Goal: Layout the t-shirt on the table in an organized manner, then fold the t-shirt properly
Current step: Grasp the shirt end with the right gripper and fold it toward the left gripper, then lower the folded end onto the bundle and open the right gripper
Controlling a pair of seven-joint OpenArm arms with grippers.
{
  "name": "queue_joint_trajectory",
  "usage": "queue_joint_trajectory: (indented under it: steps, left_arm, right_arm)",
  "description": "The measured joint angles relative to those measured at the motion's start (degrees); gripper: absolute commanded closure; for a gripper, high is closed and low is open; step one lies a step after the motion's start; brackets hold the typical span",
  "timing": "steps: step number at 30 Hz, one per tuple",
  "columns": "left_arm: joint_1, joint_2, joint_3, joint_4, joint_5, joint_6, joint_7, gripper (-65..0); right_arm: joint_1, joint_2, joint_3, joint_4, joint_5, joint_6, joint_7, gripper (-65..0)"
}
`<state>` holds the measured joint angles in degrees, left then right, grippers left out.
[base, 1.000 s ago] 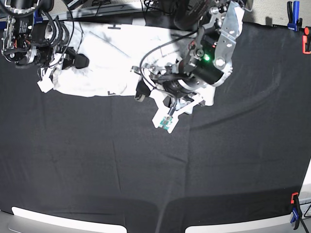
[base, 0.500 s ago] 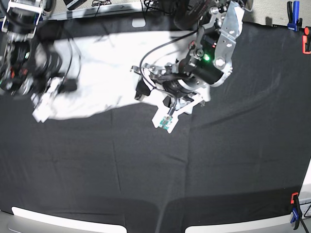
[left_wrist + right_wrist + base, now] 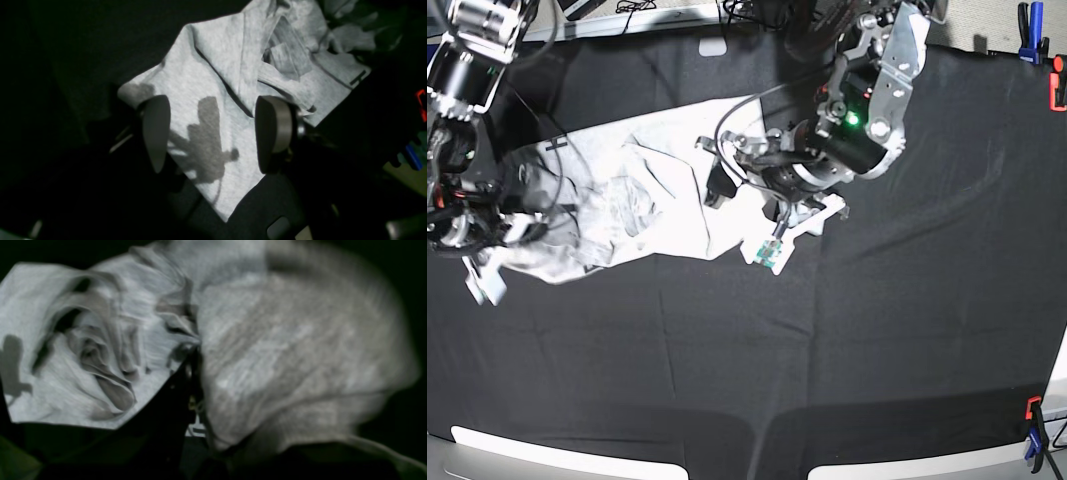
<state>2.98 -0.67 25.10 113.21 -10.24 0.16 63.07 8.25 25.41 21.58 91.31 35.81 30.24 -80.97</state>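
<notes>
- The near half of the table [image 3: 757, 360] lies under plain black cloth, faintly creased; at the near edge two pale curved strips [image 3: 567, 455] show, and a red and blue clamp [image 3: 1033, 432] grips the near right-hand corner of the base view.
- The t-shirt [image 3: 652, 205] lies crumpled across the middle-left of the table in the base view, running from the right gripper to under the left gripper, with deep folds bunched around its middle.
- The right gripper [image 3: 489, 262] sits at the shirt's left end in the base view. In the right wrist view its fingers are hidden by a swell of grey cloth draped over them; the jaws are pinched together on the t-shirt, and the fabric gathers into a tight knot of wrinkles at the pinch.
- The left gripper [image 3: 213, 133] stands over the shirt's other end, jaws spread wide. In the left wrist view its two grey pads [image 3: 155, 130] flank a flat corner of the cloth, with the arm's shadow falling on the fabric between them; whether the pads touch the cloth cannot be told.
- A small dark printed mark [image 3: 357, 77] shows near the shirt's far edge in the left wrist view.
- Farther back, another red clamp [image 3: 1058, 88] and a blue clamp [image 3: 1030, 30] hold the far right-hand corner.
</notes>
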Motion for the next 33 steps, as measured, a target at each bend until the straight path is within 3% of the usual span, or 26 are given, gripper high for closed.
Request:
queue_joint_trajectory:
  steps: [4,12,17,20,33]
  left_arm:
    - [0.0,0.0,0.0,0.0,0.0,0.0,0.4,-37.2]
    - [0.0,0.0,0.0,0.0,0.2,0.0,0.4,-37.2]
    - [0.0,0.0,0.0,0.0,12.0,-0.9,4.8,-37.2]
    - [0.0,0.0,0.0,0.0,16.8,-0.9,6.5,-37.2]
    - [0.0,0.0,0.0,0.0,16.1,-0.9,6.5,-37.2]
  right_arm:
    - [-0.8,-3.2,-2.4,7.2,-6.0,0.5,0.3,0.0]
    - [-1.9,-14.7,-7.7,7.5,-6.8,0.1,0.3,0.0]
    - [-1.9,-19.8,-10.1,7.5,-8.9,-0.6,0.1,0.0]
    - [-1.9,-21.4,-12.0,7.5,-8.9,-1.0,0.1,0.0]
    - [-9.0,-23.1,-18.6,17.7,-12.5,-1.6,1.0,0.0]
